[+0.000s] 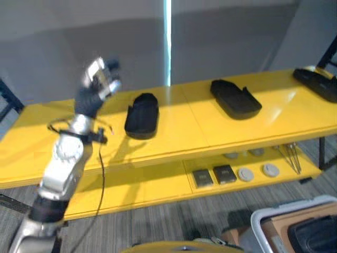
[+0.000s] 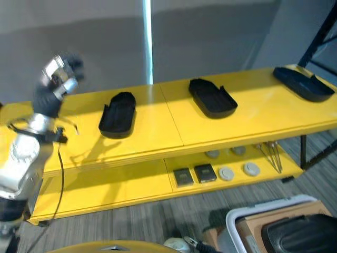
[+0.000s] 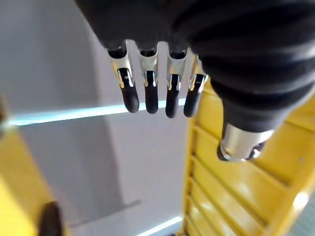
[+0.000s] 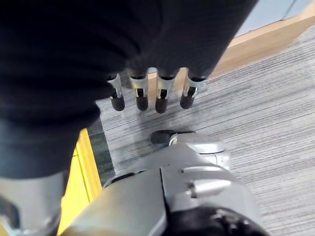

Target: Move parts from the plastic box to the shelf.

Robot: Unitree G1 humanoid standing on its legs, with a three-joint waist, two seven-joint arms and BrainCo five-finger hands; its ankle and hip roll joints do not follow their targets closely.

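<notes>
Three matte black moulded parts [image 1: 142,115] lie apart on the glossy yellow shelf [image 1: 189,132]; another seemingly sits in the plastic box [image 1: 287,226]. The left hand [image 1: 100,79] hangs raised, fingers relaxed, empty. The right hand [image 4: 147,93] hangs fingers relaxed, empty.

Grey wall [image 1: 237,37], grey striped carpet [image 1: 152,224], bright vertical light strip [image 1: 167,42]

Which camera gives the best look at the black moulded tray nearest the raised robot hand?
The left eye view: the black moulded tray lies whole and unblocked on the yellow shelf, right of the left hand. The right eye view shows it equally whole. Both wrist views look elsewhere.
</notes>
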